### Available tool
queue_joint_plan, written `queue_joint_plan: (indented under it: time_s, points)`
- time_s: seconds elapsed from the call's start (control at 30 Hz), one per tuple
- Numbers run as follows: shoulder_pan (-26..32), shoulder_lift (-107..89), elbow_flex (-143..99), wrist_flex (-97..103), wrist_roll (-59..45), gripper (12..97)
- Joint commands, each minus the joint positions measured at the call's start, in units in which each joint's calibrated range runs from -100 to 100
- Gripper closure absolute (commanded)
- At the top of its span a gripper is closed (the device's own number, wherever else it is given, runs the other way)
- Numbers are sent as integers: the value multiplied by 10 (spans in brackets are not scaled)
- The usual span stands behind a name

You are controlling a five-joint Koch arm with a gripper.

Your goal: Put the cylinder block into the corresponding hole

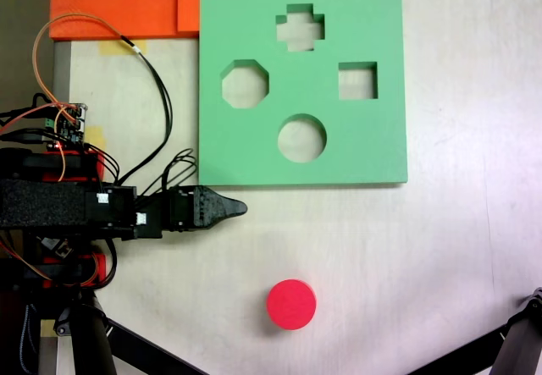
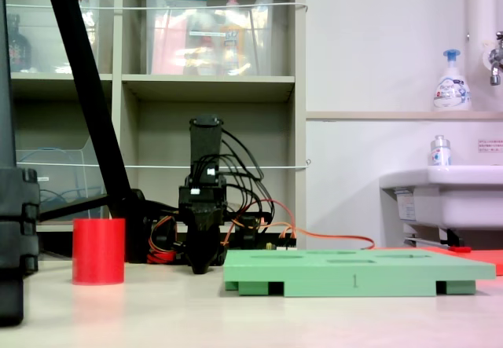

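**Operator:** Pale tabletop [image 1: 406,256], shelving and a sink behind. Report the status of the 1 arm.

**Technician:** In a fixed view from above, the gripper [image 1: 240,208] lies low over the table, tips pointing right. In a fixed view at table level, the gripper [image 2: 201,268] points mostly down, tips at the table. The jaws taper to 1 dark point with no gap visible between them, though they are partly open. Nothing is held.

**Operator:** Location of the cylinder block?

**Technician:** The cylinder block [image 1: 291,304] stands upright on the table, well apart from the fingertips, ahead of them and off to 1 side, toward the lower edge of the view from above. At table level the cylinder block [image 2: 98,250] stands left of the fingers.

**Operator:** And the target?

**Technician:** The corresponding hole [image 1: 301,137], the round cutout in the green board [image 1: 373,19], lies ahead of the fingertips on the opposite side and holds nothing.

**Operator:** Progress?

**Technician:** Judged at 0 steps complete. Approach, grasp, transfer and insertion all remain.
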Motion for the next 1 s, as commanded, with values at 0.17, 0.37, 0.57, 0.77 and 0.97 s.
queue_joint_plan:
  time_s: [0.17,0.37,0.57,0.77,0.97]
  points:
    - [-3,-4,-9,-46,2,596]
    - [-3,-4,-9,-46,2,596]
    - [-3,-4,-9,-46,2,596]
    - [-3,-4,-9,-49,3,592]
    - [-16,-4,-9,71,107,560]
